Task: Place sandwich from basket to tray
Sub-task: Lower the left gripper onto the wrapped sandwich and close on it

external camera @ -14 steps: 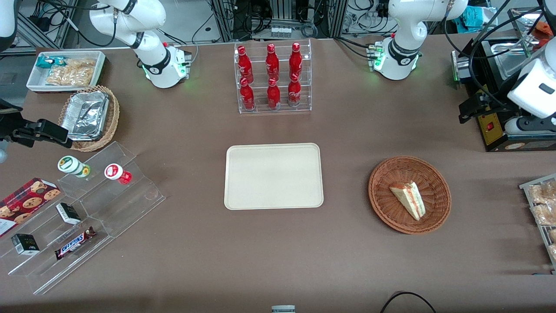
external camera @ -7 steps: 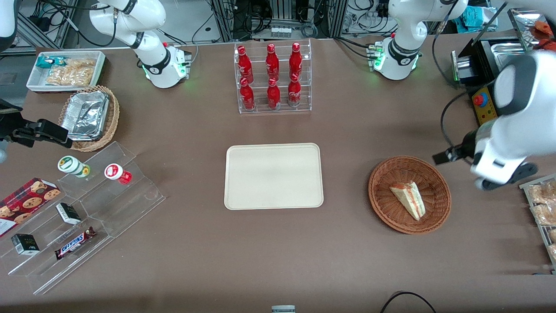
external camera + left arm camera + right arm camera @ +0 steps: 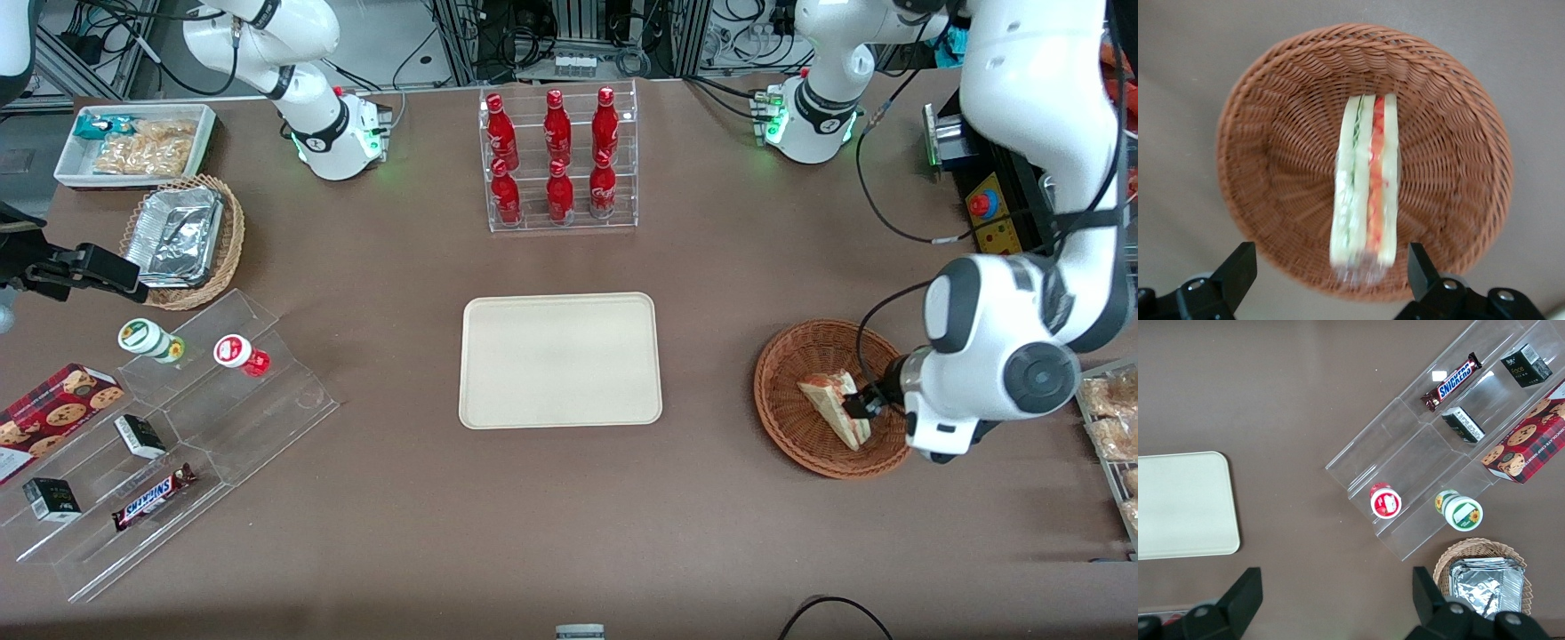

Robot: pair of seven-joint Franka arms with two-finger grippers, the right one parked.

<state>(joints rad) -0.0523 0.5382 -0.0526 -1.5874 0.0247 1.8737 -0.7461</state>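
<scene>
The sandwich (image 3: 827, 402), a wrapped white wedge with red-orange and green layers, lies in the round reddish-brown wicker basket (image 3: 782, 364) toward the working arm's end of the table. My left gripper (image 3: 861, 404) hangs over the basket well above the sandwich. In the left wrist view the gripper (image 3: 1328, 273) is open, its fingers (image 3: 1238, 267) spread wider than the sandwich (image 3: 1365, 180), which lies lengthwise in the basket (image 3: 1271, 133); nothing is held. The cream-beige tray (image 3: 560, 360) lies bare at the table's middle, and it also shows in the right wrist view (image 3: 1185, 503).
A clear rack of red bottles (image 3: 558, 156) stands farther from the camera than the tray. A stepped acrylic shelf with snacks (image 3: 178, 427), a tan basket with foil trays (image 3: 182, 236) and a white bin (image 3: 133, 142) lie toward the parked arm's end. A rack of baked goods (image 3: 1111, 427) sits beside the basket.
My left arm has swung in from the table's edge and come down over the basket, bringing the gripper above the sandwich. The sandwich and basket have not moved.
</scene>
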